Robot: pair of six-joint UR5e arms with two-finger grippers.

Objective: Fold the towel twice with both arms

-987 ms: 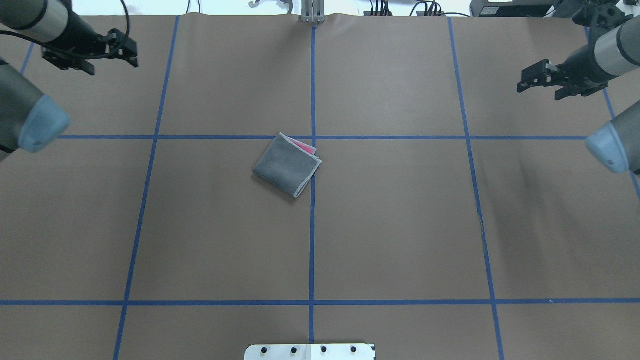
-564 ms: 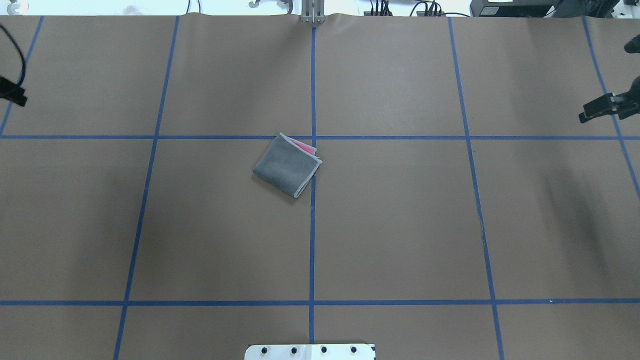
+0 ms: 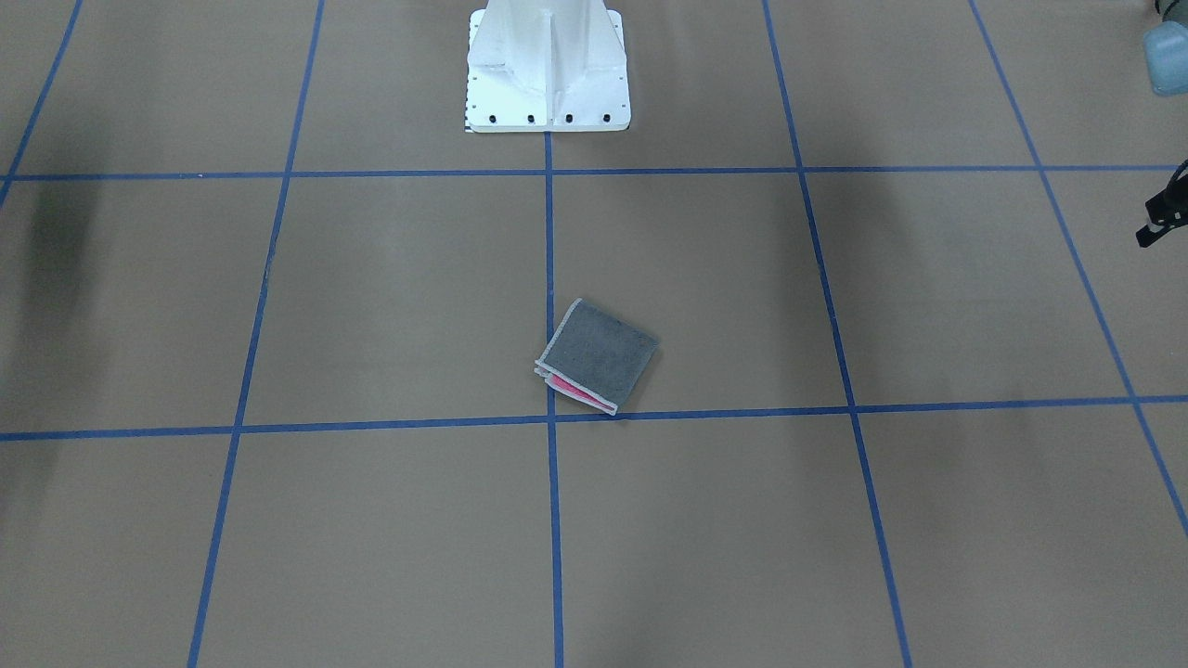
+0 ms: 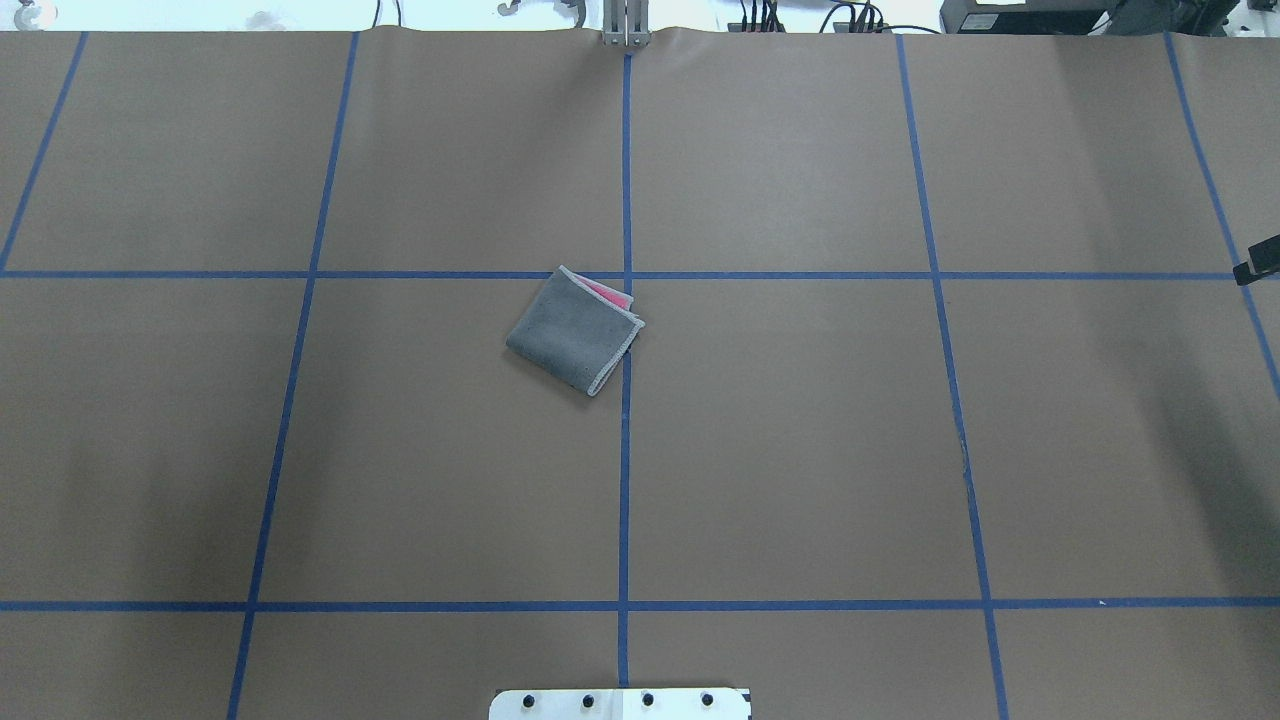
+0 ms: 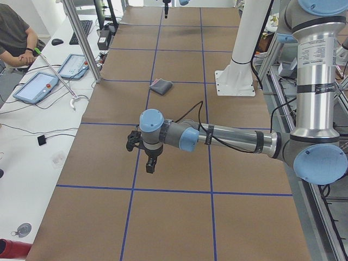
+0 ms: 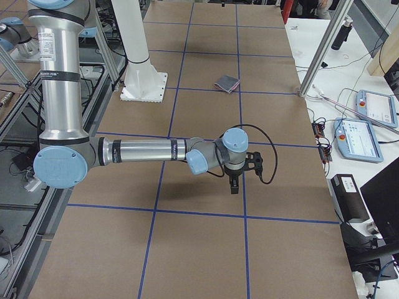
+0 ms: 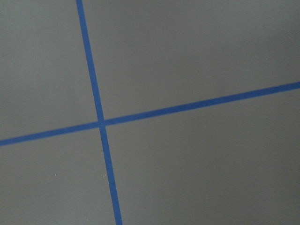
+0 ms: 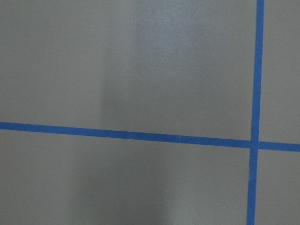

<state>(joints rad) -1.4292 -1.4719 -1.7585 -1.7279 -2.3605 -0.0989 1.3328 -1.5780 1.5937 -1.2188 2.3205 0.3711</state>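
The towel lies folded into a small square near the table's middle, grey face up, with a pink strip showing at its far edge. It also shows in the front view and both side views. Neither gripper touches it. My left gripper hangs over the table far to the towel's left; only a black sliver of it shows in the front view. My right gripper hangs far to the towel's right, a sliver at the overhead view's edge. Both are open.
The white pedestal base stands at the table's near edge in front of the towel. Blue tape lines grid the brown surface. Side desks hold tablets, and a person sits at one. Metal frame posts stand at the far edge.
Both arms have pulled outward to the table's ends, almost leaving the overhead view. The towel has not moved.
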